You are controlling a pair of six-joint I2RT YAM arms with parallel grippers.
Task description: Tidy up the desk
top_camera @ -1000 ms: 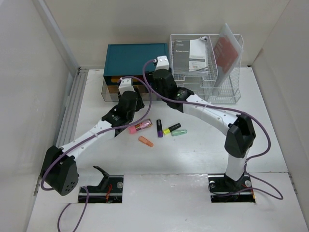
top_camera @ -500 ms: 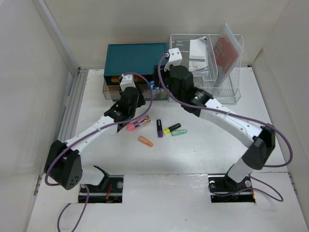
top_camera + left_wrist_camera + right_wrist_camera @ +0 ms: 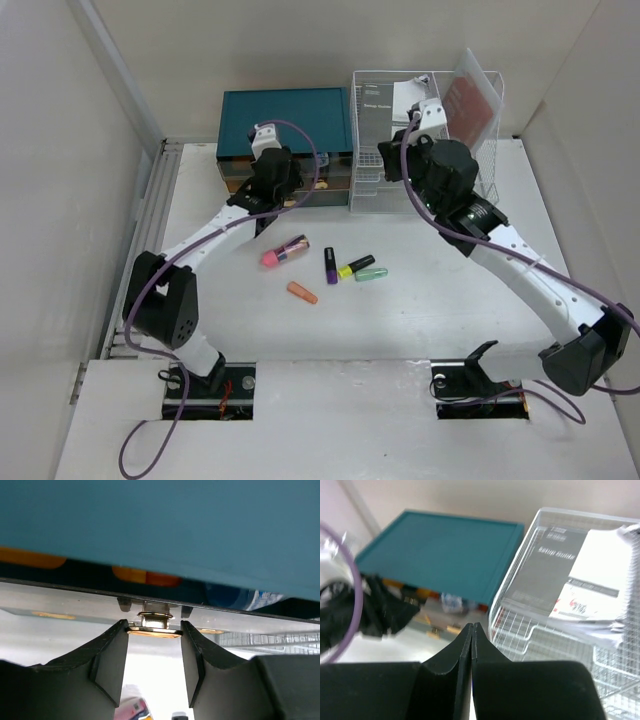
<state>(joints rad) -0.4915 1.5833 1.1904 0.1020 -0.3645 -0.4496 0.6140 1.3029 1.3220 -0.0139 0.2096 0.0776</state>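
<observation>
The white desk (image 3: 420, 320) holds several loose highlighters: pink (image 3: 285, 251), purple (image 3: 330, 265), yellow (image 3: 355, 266), green (image 3: 371, 273) and orange (image 3: 302, 292). At the back stands a teal drawer box (image 3: 285, 120) with a clear drawer (image 3: 300, 190) under it. My left gripper (image 3: 152, 632) is shut on the drawer's brass knob (image 3: 155, 624), a finger on each side of its disc. Orange and blue things show inside the drawer (image 3: 145, 576). My right gripper (image 3: 472, 626) is shut and empty. It hangs in the air in front of the wire rack (image 3: 560, 610).
A white wire rack (image 3: 430, 180) with booklets and papers stands at the back right, close beside the drawer box. Walls close in the desk on the left, back and right. Both arm bases sit at the near edge.
My left gripper has moved toward the back with the knob, and the drawer has slid in. My right gripper has pulled away from the drawer to the right and closed.
</observation>
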